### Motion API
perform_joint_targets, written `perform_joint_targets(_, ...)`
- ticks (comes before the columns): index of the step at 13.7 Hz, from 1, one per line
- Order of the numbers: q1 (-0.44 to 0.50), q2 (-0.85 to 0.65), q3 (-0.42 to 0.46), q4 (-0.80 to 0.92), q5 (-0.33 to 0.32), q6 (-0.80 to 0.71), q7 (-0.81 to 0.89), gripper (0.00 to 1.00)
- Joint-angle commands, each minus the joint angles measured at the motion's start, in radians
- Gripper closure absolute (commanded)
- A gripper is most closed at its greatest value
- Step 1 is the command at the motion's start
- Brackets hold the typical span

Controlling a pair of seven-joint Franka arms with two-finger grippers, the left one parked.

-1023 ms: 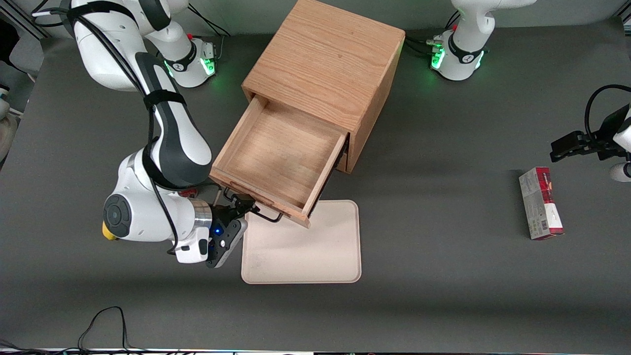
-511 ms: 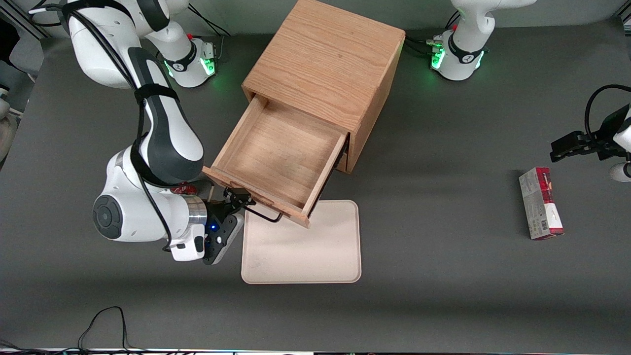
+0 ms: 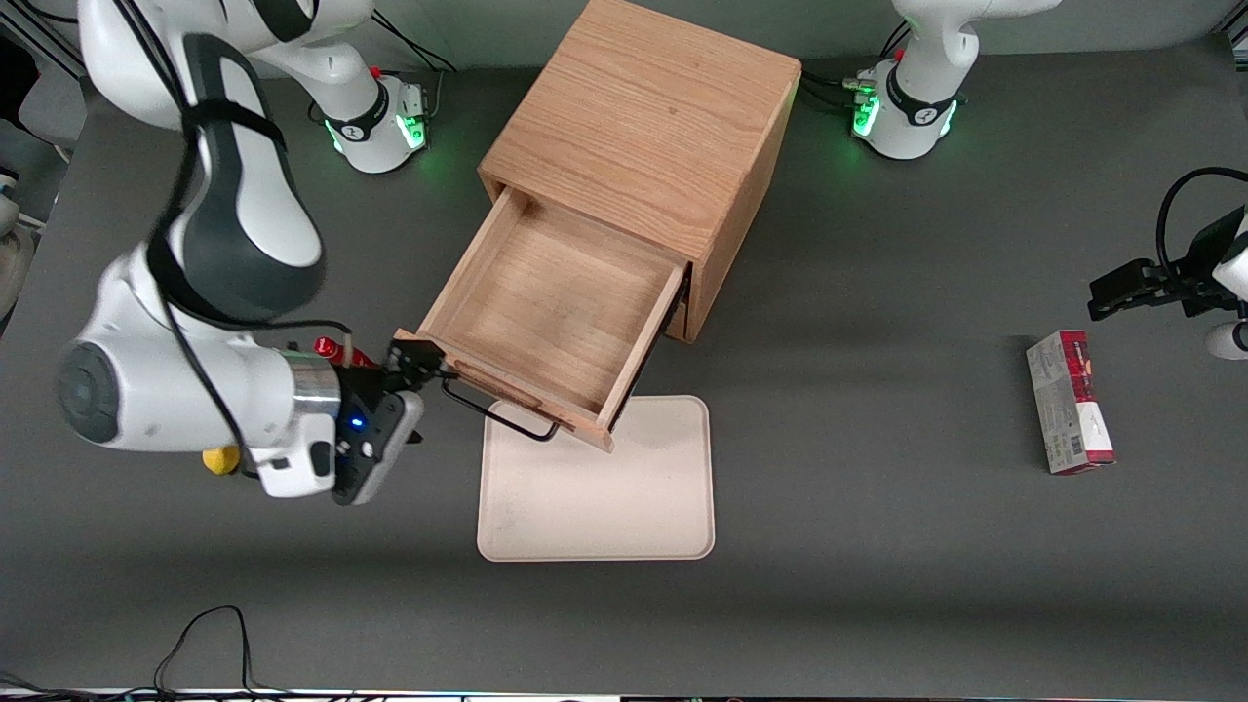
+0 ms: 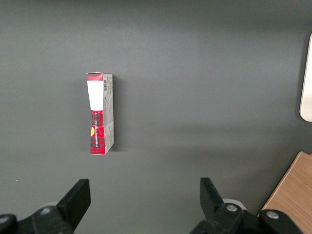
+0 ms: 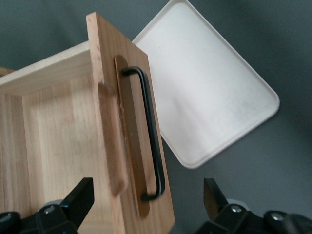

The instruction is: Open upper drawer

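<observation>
The upper drawer [image 3: 551,307] of the oak cabinet [image 3: 643,127] stands pulled far out and is empty inside. Its long black wire handle [image 3: 499,416] runs along the drawer front, over the edge of a tray. My right gripper [image 3: 417,363] is open and holds nothing. It sits just off the drawer front's corner toward the working arm's end, clear of the handle. In the right wrist view the drawer front [image 5: 109,122] and the handle [image 5: 152,136] lie ahead of the open gripper [image 5: 146,207], between the spread fingers [image 5: 78,195]. The bottom drawer is hidden under the open one.
A cream tray [image 3: 597,487] lies on the table in front of the drawer, also in the right wrist view [image 5: 209,97]. A small red object [image 3: 331,348] and a yellow one [image 3: 220,459] sit by my wrist. A red-and-white box [image 3: 1069,402] lies toward the parked arm's end.
My gripper has risen and shifted a little toward the working arm's end, and the arm has moved with it. The drawer has stayed open.
</observation>
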Motion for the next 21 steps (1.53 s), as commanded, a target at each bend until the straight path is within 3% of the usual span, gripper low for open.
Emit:
perform_joint_targets(1,0.006,-0.181,-0.006,-0.197,-0.100,-0.011,0.008,0.00)
perform_joint_targets(4,0.014,-0.372,-0.065,-0.430,-0.163,0.041,0.014,0.00)
perform_joint_targets(5,0.014,-0.422,-0.069,-0.482,-0.224,0.059,0.042,0.00)
perform_joint_targets(7,0.018,-0.511,-0.067,-0.576,-0.323,0.063,0.224,0.00)
perform_joint_targets(9,0.017,-0.591,-0.070,-0.672,-0.375,0.064,0.358,0.00)
perform_joint_targets(12,0.012,-0.633,-0.141,-0.722,-0.380,0.063,0.465,0.00)
perform_joint_targets(21,-0.005,-0.614,-0.188,-0.656,-0.371,0.052,0.496,0.00)
